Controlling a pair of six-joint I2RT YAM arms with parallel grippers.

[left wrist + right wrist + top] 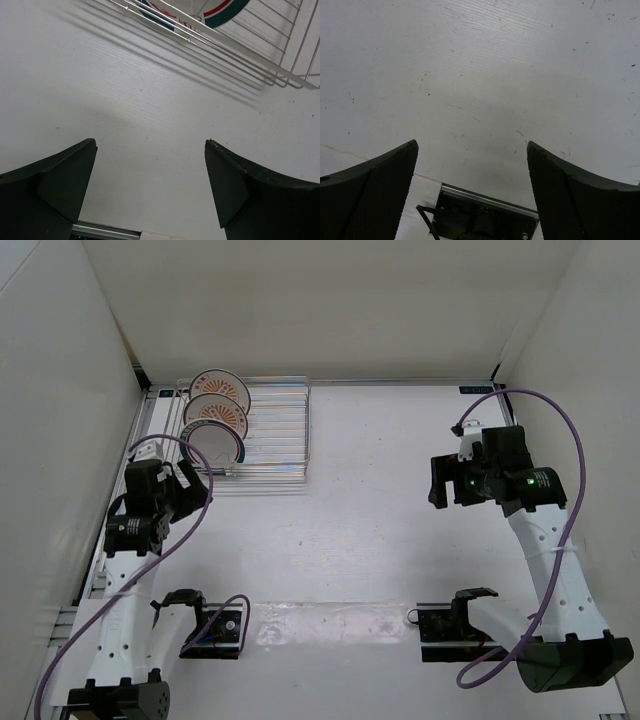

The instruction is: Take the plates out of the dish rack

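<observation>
In the left wrist view the dark fingers (55, 185) of the left gripper (150, 145) fill the bottom corners, spread wide with nothing but bare white worktop (125, 100) between them. The right gripper (472, 145) looks the same from its own wrist camera: its fingers (375, 190) stand far apart over speckled worktop, holding nothing. From above, the left gripper (188, 482) hangs close to the left edge of the worktop (360, 520), pointing right, toward the middle, just short of the dish rack (275, 430) and apart from it. The rack's near wire rail (240, 50) crosses the top of the left wrist view. The dish rack sits in the far-left corner, and the three plates (217, 412) stand on edge in its left end, one behind another, leaving the right part of the rack unfilled. The front plate (215, 440) has a pale centre and a dark rim, and its lower edge (220, 12) shows through the wires. The middle plate and the rear plate (220, 390) each carry an orange sunburst. The right gripper (445, 485) hovers near the right edge, about halfway back, well apart from the rack. A purple cable (575, 450) loops over the right arm.
</observation>
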